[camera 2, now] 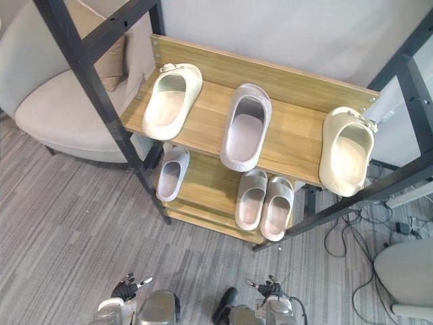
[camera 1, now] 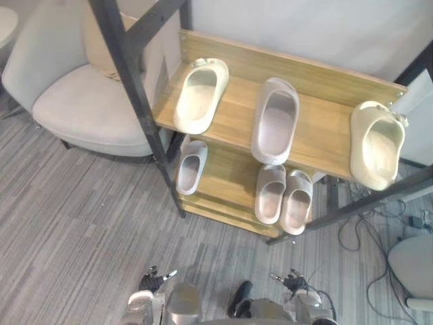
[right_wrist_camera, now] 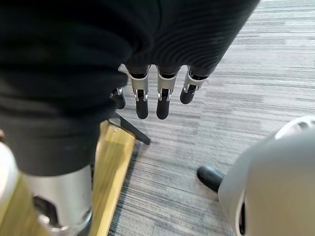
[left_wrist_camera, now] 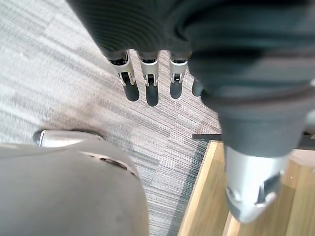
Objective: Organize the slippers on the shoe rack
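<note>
Step in hand: none begun, approach only. Left robot hand [camera 1: 154,279] and right robot hand [camera 1: 294,281] hang low over the floor, in front of the rack [camera 1: 318,135] and well apart from it. On both, the fingers [left_wrist_camera: 151,83] are straight and loose, with nothing held.

Rack, top shelf: left cream slipper [camera 1: 201,95] at the left end, grey slipper [camera 1: 275,120] in the middle, right cream slipper [camera 1: 377,144] at the right end, seeming to overhang the front edge. Lower shelf: single slipper [camera 1: 191,166] at left, possibly the grey one's mate; pink pair [camera 1: 284,196] side by side at right.

Next move, as I judge: step nearer, raise a hand, bring mates together. The overhanging one should go first, since it could tip off.

In the way: the rack's black post [camera 1: 132,88] slants across its left front. An armchair [camera 1: 81,101] stands left of the rack, and cables [camera 1: 365,223] lie on the floor to its right.
</note>
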Available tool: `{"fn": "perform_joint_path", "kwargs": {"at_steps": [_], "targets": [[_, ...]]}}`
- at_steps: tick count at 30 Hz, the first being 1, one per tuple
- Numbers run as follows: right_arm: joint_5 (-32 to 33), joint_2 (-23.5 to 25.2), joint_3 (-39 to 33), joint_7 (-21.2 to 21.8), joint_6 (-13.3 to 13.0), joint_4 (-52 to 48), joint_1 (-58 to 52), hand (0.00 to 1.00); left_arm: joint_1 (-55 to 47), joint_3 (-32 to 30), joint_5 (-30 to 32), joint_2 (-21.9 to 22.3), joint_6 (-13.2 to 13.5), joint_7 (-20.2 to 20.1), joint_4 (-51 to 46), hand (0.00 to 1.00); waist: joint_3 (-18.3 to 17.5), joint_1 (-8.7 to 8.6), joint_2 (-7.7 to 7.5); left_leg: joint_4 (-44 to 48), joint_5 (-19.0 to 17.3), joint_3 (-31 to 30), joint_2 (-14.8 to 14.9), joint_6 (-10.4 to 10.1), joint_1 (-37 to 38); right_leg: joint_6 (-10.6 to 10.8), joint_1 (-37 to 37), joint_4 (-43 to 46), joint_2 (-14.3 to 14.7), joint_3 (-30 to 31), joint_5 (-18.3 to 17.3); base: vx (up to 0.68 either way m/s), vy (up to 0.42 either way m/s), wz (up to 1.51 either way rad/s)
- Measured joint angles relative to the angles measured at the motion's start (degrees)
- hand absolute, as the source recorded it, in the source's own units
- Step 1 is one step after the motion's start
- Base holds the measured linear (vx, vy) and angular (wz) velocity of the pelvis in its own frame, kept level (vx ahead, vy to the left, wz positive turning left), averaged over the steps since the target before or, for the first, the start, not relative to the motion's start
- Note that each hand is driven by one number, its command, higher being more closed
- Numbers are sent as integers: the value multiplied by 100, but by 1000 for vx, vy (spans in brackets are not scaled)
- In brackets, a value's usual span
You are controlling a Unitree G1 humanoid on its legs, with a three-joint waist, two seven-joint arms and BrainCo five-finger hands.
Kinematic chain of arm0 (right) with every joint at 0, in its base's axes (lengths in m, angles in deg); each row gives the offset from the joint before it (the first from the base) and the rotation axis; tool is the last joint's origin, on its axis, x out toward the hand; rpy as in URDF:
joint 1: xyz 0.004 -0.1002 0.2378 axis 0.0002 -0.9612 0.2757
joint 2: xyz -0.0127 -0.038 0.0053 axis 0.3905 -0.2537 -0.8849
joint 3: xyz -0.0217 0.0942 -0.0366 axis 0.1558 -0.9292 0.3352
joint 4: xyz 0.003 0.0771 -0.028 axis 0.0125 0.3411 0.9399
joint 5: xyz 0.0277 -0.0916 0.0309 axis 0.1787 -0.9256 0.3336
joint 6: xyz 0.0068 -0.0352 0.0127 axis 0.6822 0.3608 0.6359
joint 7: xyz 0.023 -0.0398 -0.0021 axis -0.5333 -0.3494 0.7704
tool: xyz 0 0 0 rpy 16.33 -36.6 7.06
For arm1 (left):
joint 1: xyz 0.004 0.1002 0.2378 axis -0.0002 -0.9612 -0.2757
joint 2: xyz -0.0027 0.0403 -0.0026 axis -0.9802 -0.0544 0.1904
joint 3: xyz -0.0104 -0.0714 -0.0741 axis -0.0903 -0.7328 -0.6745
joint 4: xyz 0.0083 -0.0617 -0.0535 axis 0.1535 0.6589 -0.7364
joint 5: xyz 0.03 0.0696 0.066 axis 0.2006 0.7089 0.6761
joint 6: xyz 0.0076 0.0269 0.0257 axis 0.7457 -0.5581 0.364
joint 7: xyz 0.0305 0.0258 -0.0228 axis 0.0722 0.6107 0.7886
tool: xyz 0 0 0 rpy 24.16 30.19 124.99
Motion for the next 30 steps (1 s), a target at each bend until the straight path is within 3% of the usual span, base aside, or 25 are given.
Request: {"fn": "perform_joint_path", "kwargs": {"at_steps": [5,11,18,21,26,30], "targets": [[-7,12,-7,7,1,-25,-61,0,82,125,108,3,13,-6,-5,0,-35,-79,-26,-409,81,259,-239,135,242,152,-149,35,-165,331,116,-28,115,-28],[-11,21,53,-45,12,-561,-178,0,50,123,163,-2,11,5,4,0,-38,-106,-32,-776,144,563,-361,232,491,178,-285,54,-194,702,258,-52,58,-31],[-259,15,402,-310,-10,-3798,-985,0,-57,120,172,1,31,96,-18,0,-119,-327,-112,-1018,257,717,-407,311,555,112,-434,36,-170,899,403,-68,-15,-14],[-446,16,400,-322,-102,-5239,-1380,0,-129,119,280,-13,60,119,-17,0,-180,-332,-143,-1139,307,830,-401,301,637,94,-434,-67,-106,1033,501,-66,-46,-23],[-740,24,527,-327,-272,-6431,-1561,0,-215,132,494,-41,144,119,-13,0,-243,-374,-162,-1234,340,933,-367,283,735,27,-318,-314,-33,1112,649,-60,-47,-17],[-941,26,1194,-327,-386,-7341,-1481,0,-219,222,500,-80,149,106,-17,0,-276,-362,-198,-1291,367,949,-347,254,724,4,-272,-528,19,1115,751,-31,-57,-4]]}}
